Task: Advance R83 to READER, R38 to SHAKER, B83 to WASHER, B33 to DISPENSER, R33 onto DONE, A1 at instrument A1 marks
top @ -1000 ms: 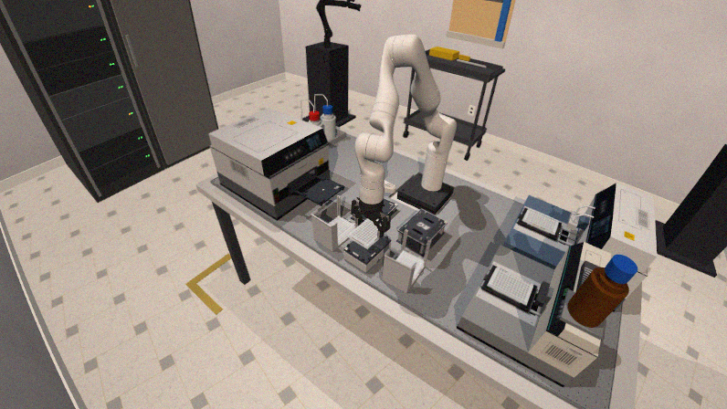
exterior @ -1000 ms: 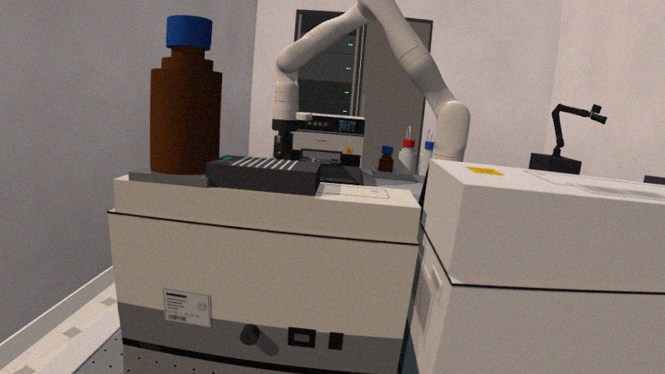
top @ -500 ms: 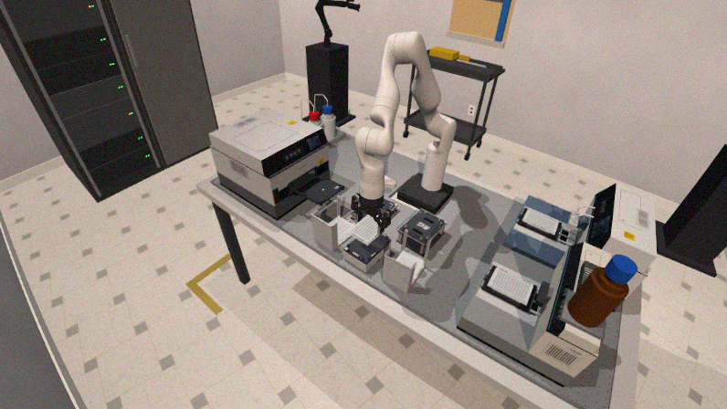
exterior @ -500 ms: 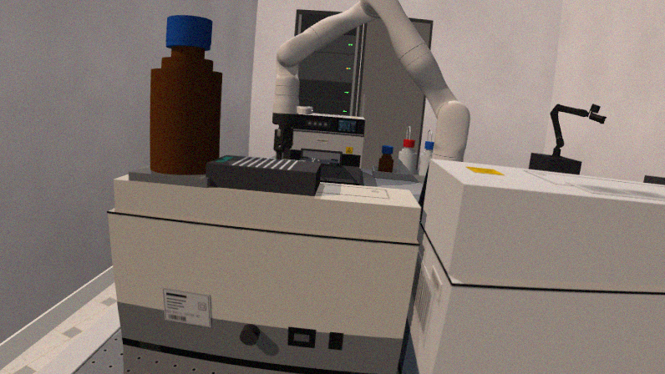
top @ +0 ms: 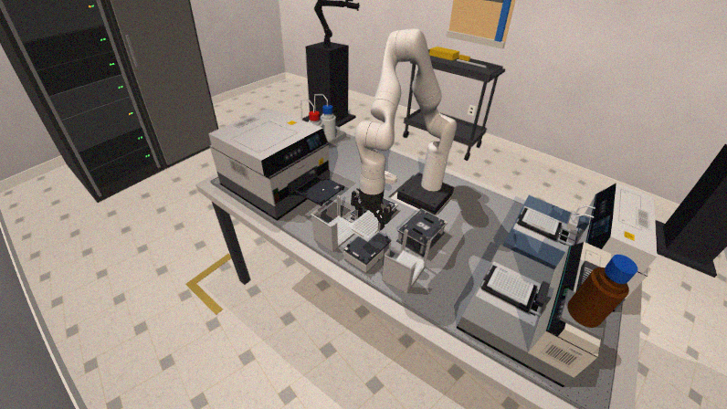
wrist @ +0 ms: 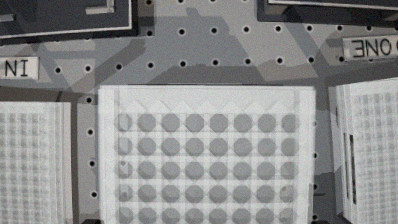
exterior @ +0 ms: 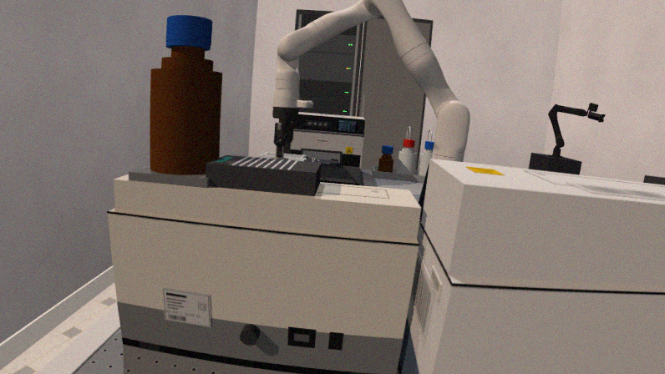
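Observation:
My gripper hangs over the deck between the two stack racks. It holds a white well plate across its width, with the fingers spread wide. The plate is level and clear of the dark shaker below it. In the wrist view the IN label is at the left, above a rack with a white plate. The DONE label is at the right, above another racked plate. I cannot read the held plate's label, and the fingertips are out of the wrist view.
The reader stands at the left with its dark tray out. The shaker is below the held plate. Two instruments at the right each carry a white plate. A brown bottle stands at the far right.

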Robot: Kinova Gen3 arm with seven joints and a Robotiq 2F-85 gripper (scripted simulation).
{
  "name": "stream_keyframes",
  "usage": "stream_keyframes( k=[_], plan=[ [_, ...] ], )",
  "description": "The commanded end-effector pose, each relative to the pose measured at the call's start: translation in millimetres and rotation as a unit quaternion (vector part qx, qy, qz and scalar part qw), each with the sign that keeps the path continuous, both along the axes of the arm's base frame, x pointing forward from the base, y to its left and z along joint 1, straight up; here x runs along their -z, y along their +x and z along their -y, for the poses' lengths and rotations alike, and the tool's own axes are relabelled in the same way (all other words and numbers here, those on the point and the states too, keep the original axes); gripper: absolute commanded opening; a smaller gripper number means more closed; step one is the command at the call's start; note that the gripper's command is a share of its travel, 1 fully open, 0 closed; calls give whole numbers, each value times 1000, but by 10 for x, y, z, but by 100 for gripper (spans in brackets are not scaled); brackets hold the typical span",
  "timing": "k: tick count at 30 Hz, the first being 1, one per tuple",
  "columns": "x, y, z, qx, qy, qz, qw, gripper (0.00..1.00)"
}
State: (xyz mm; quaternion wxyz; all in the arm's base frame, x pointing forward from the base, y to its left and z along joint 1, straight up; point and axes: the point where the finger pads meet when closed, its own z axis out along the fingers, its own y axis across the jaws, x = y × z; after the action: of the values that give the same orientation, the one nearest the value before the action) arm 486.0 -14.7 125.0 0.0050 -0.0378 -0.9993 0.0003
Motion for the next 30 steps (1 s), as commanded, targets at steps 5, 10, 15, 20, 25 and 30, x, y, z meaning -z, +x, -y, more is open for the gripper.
stream_keyframes(
  k=[5,10,15,20,25,30],
  plan=[
    [-130,12,-1,-3,2,2,1000,94],
    [-197,12,-2,-3,2,2,1000,94],
    [-237,12,-3,-3,2,2,1000,94],
    [-304,12,-4,-3,2,2,1000,94],
    [-370,12,-3,-3,2,2,1000,94],
    [-437,12,-3,-3,2,2,1000,94]
  ],
)
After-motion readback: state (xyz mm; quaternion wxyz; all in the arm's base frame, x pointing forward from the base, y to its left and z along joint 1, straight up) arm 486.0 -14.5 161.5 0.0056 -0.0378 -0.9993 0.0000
